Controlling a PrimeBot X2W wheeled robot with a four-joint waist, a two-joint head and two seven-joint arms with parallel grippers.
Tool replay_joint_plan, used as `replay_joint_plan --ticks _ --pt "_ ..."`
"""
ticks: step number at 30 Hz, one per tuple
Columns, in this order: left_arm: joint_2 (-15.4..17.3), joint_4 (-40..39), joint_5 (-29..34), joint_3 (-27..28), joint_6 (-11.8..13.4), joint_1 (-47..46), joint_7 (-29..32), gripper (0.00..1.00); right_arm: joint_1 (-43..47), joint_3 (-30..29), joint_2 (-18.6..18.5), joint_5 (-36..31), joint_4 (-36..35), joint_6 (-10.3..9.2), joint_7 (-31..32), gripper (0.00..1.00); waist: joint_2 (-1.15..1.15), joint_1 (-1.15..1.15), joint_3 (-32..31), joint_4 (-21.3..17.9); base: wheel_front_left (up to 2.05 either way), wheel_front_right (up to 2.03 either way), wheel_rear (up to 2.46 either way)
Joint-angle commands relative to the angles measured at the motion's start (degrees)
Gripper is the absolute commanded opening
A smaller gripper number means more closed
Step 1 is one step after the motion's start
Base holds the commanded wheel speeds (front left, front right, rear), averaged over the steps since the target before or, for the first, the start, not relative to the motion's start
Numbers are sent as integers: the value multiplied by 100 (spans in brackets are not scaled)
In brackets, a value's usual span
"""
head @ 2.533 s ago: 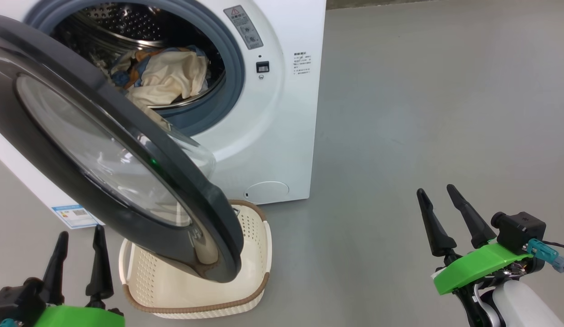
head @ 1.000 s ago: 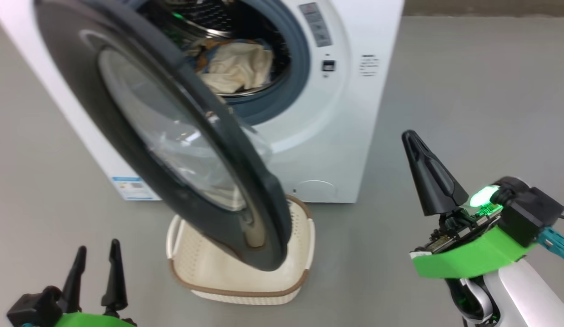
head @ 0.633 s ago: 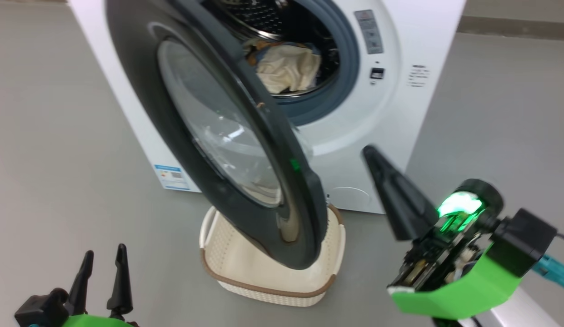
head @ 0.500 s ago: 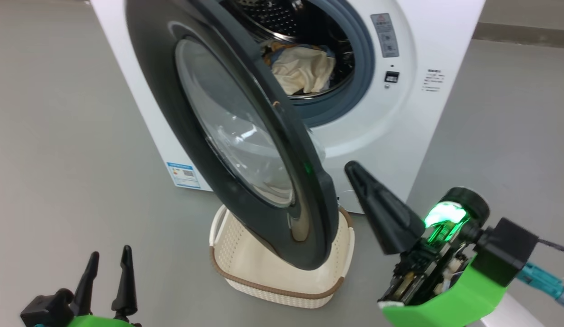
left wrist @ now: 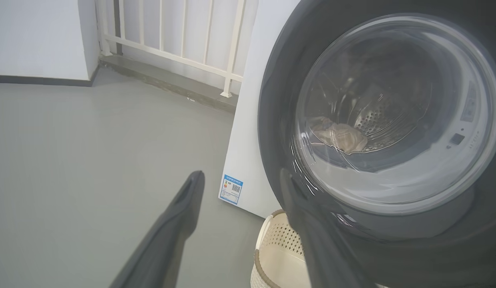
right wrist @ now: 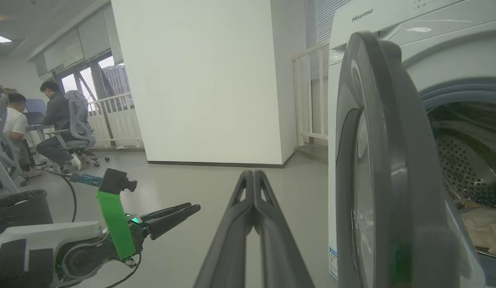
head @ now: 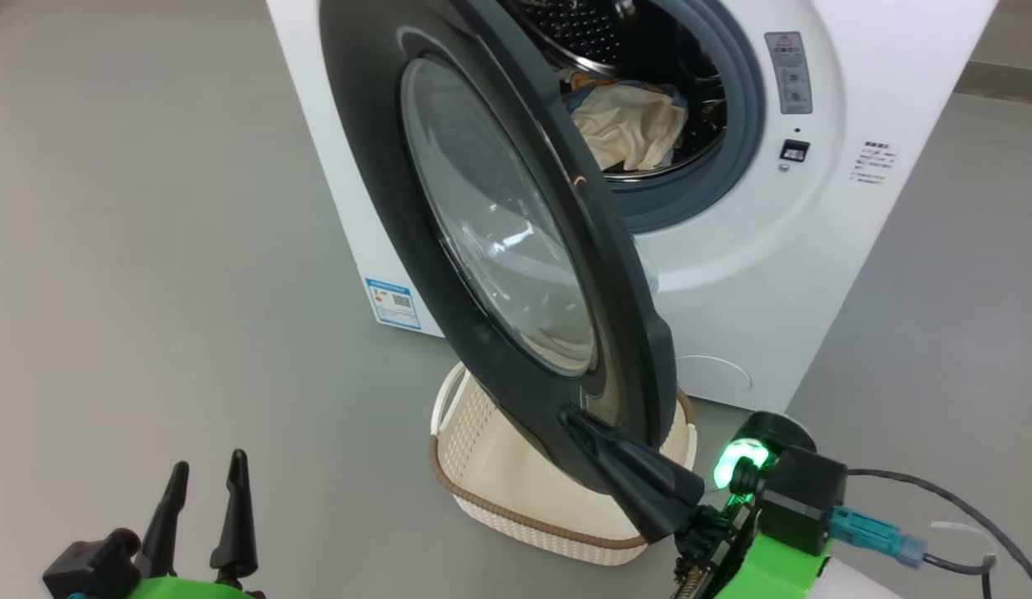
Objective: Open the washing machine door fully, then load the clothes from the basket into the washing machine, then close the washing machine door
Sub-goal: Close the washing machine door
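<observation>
Black door (head: 516, 249) stands half open in the head view; my right gripper (head: 582, 426), fingers pressed together, is at its lower rim, outer side — left gripper (head: 209, 462), spread and empty, well apart. Beneath, the basket (head: 449, 487) looks empty; clothes (head: 628, 125) lie in the drum (head: 582, 25). Left wrist view: door ahead-right. Right wrist view: door edge-on, just right of that gripper.

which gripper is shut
The right gripper: its two fingers are pressed together into one point, while the left gripper has its fingers standing apart.
</observation>
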Motion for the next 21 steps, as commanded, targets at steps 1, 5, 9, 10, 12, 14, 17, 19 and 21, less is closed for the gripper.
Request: replay_joint_plan --ticks 1,5,9,10,12,14,17,19,21 --pt "92 -69 -33 193 -19 -250 -38 100 -133 86 -1 88 -26 26 -28 0 0 0 21 66 0 0 0" --pt "87 -54 -29 199 -24 -262 -38 100 -183 233 6 234 329 26 -28 0 0 0 22 147 0 0 0" --pt "82 -47 -18 194 -27 -272 -38 100 -214 353 23 473 744 26 -28 0 0 0 7 212 0 0 0" --pt "81 -46 -17 194 -28 -274 -38 100 -232 374 21 494 849 26 -28 0 0 0 5 225 0 0 0" --pt "80 -47 -15 192 -29 -277 -38 100 -262 383 42 547 1011 26 -28 0 0 0 1 248 0 0 0" --pt "81 -48 -14 199 -30 -277 -38 100 -292 392 57 585 1146 26 -28 0 0 0 -4 264 0 0 0" --pt "79 -39 -14 205 -31 -281 -38 100 -335 441 58 660 1305 26 -28 0 0 0 -14 284 0 0 0" --pt "77 -37 -14 205 -31 -282 -38 100 -346 446 57 678 1344 26 -28 0 0 0 -19 291 0 0 0" --pt "73 -35 -11 209 -32 -282 -38 100 -355 456 54 720 1423 26 -28 0 0 0 -29 302 0 0 0"
